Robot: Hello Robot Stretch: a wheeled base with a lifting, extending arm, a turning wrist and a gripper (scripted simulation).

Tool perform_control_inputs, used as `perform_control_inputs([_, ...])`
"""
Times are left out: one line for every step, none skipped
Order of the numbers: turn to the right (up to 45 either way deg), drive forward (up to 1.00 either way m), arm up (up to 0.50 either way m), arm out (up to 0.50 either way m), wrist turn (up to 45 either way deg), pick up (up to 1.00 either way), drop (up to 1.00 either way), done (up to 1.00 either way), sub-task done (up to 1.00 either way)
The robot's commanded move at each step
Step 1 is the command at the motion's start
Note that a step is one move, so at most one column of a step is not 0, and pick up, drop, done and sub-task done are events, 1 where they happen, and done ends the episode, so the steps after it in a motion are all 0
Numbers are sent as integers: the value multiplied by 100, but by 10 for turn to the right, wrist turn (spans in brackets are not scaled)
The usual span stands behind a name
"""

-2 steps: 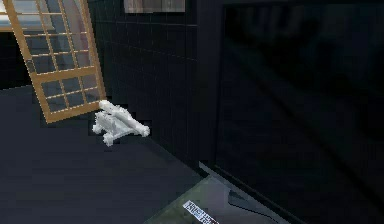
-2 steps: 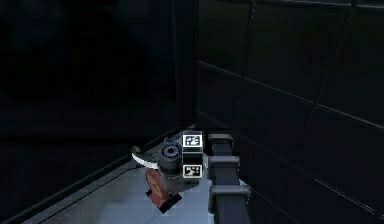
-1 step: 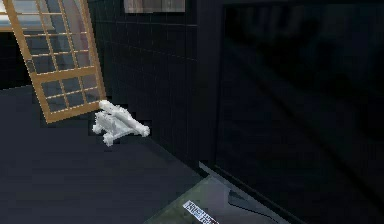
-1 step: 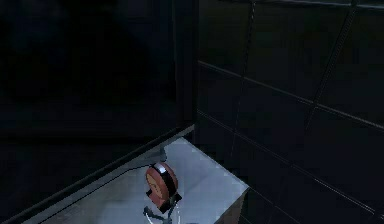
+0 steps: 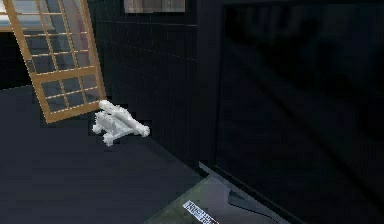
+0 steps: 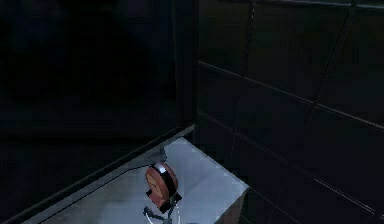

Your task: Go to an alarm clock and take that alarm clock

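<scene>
Clock [image 6: 162, 181] on grey tabletop [image 6: 212, 172] beside wall [image 6: 295, 110]

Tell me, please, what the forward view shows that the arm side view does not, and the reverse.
Forward view: a wooden-framed lattice glass panel, a small white knobby, irregular object on the dark floor, and a large black flat screen.
Arm side view: a round reddish-brown alarm clock standing on a pale grey tabletop.
Shared: dark gridded walls behind everything; whether it is the same wall cannot be told.
</scene>
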Motion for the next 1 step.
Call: perform_control_inputs([0,0,10,0,0,0,0,0,0])
